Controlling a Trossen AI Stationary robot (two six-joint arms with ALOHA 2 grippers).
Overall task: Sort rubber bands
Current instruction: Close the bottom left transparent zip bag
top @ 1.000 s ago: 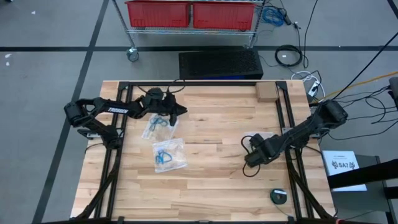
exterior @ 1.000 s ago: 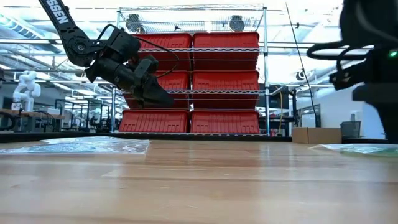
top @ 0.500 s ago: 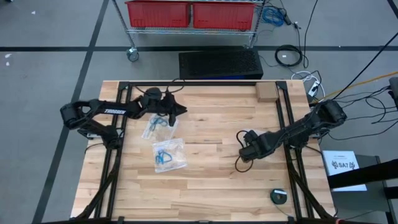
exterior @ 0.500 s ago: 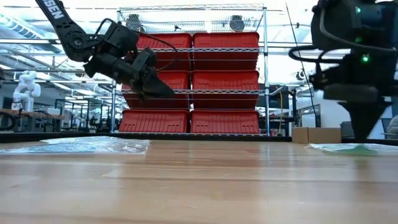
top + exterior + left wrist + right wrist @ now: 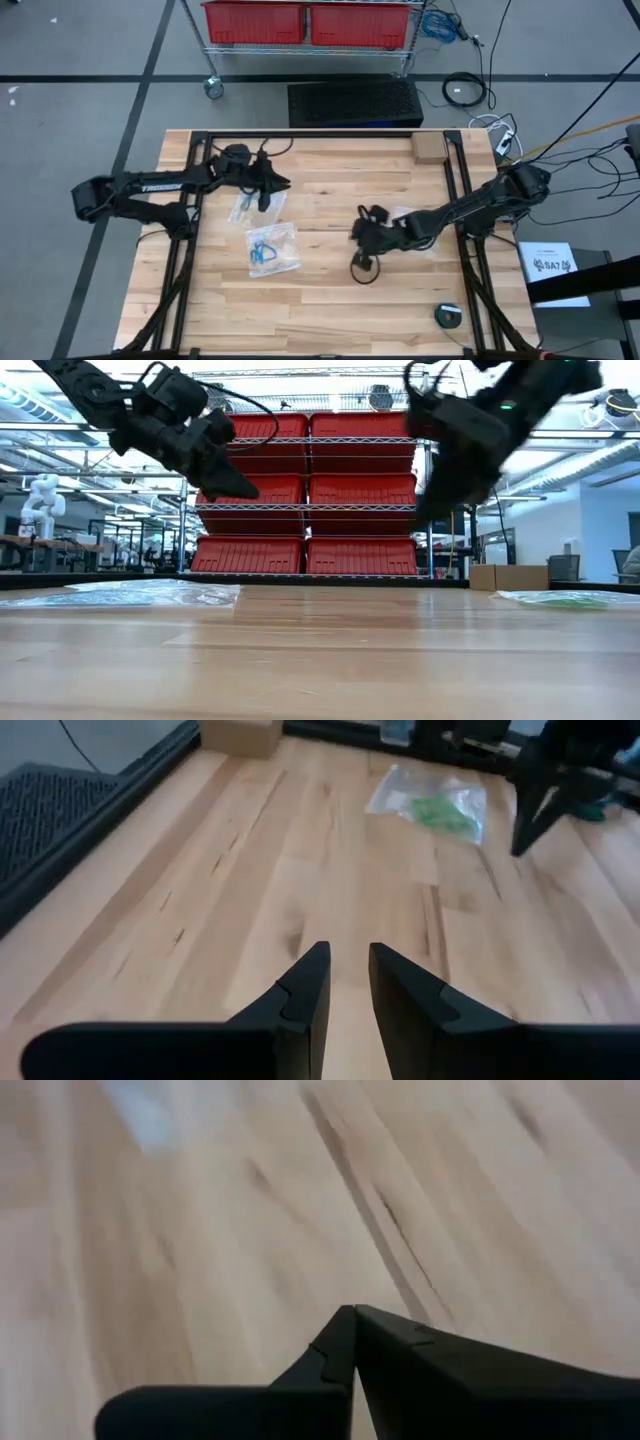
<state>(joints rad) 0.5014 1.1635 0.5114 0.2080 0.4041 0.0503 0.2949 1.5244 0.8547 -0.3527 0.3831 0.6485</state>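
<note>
The left gripper [image 5: 283,184] is held above the bagged bands [image 5: 262,251], jaws slightly parted and empty, presumably awaiting a pick. The right gripper [image 5: 357,228], jaws pressed together, is carried mid-table, holding nothing visible.

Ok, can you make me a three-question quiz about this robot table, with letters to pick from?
1. Where is the small cardboard box?
A. at the table's far right corner
B. middle of the table
C. in a gripper

2. What colour are the bands in the bag seen past the left gripper?
A. red
B. green
C. black

3. How are the right gripper jaws?
A. wide open
B. shut
C. holding a bag

A: the high view shows it there.
B: the left wrist view shows green.
B: the fingers meet with nothing between.
</note>
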